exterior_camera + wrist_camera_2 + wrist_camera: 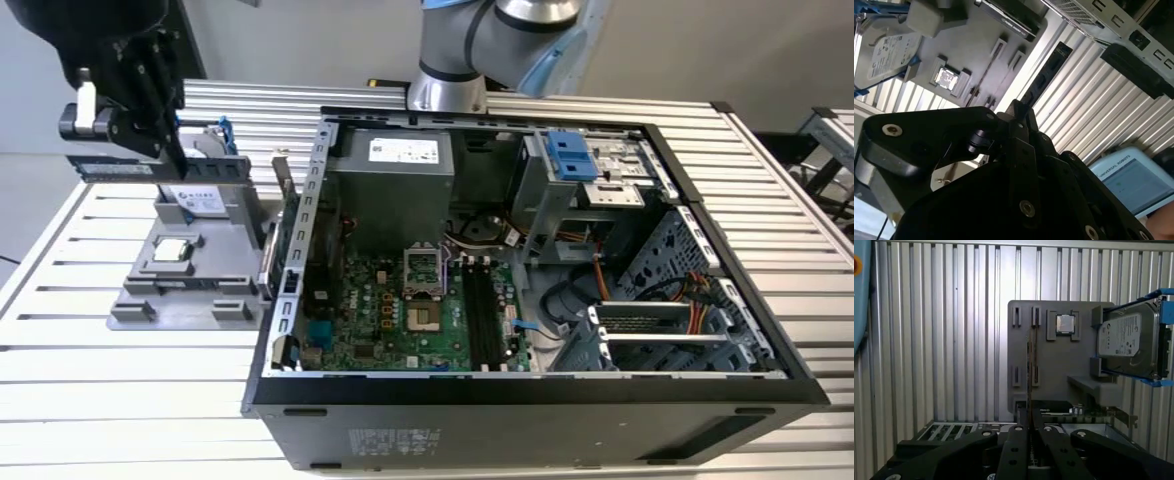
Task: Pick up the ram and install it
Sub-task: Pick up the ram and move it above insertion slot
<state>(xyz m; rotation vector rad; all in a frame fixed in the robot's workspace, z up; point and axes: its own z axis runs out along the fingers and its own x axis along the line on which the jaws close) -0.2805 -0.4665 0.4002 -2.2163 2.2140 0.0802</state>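
In the exterior view we count one arm [461,60], rising behind one open computer case [534,405] on the slatted counter [107,400]. Its black gripper [174,155] hangs fingers downward, off to the side of the case. The fingers are clamped on one of two rams, which lies level and sticks out to both sides of them. Under the fingers sits one grey holder [187,295], carrying the other ram, one hard drive [200,197] and one processor chip [170,250]. The black memory slots [483,320] on the case's board are well apart from the fingers; we cannot count them surely.

In the second wrist view the gripper [1016,107] has its fingers together on the ram [1046,75], which reaches out past the fingertips as one dark strip. Beyond it lie the holder [969,55], the chip [946,78] and the drive [886,55].

In the first wrist view two fingers [1016,445] pinch the ram [1028,370], seen edge-on as a thin line running out from the gripper [1030,422]. Past the fingers we see the one holder [1054,370], one chip [1065,324] and one drive [1129,342].
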